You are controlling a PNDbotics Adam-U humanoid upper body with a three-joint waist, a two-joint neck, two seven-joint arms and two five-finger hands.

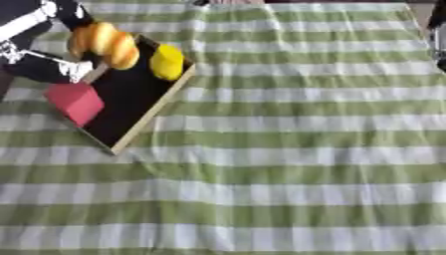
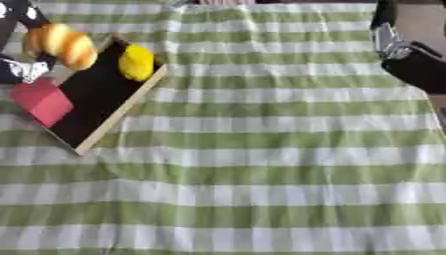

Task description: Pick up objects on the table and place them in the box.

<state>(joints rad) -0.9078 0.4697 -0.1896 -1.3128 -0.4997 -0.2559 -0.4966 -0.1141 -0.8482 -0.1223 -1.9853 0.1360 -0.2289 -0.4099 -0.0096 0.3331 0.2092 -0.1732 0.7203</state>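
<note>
Holding a ridged orange bread-like item [image 1: 104, 44] at the upper left of the frame, the left hand [image 1: 39, 60] hangs over the box's [image 1: 146, 113] upper-left rim.

Fingers of that left hand are too blurred to tell how far they curl; the bread-like item sits against it, above the box's dark floor. Inside the box, a yellow rounded object [image 1: 167, 62] lies by the far rim and a red block [image 1: 76, 102] by the left edge. The right hand [image 2: 409, 55] shows at the upper right edge, its fingers not readable. A green-and-white striped cloth [image 1: 287, 164] covers the worktop. No writing or labels can be read.
</note>
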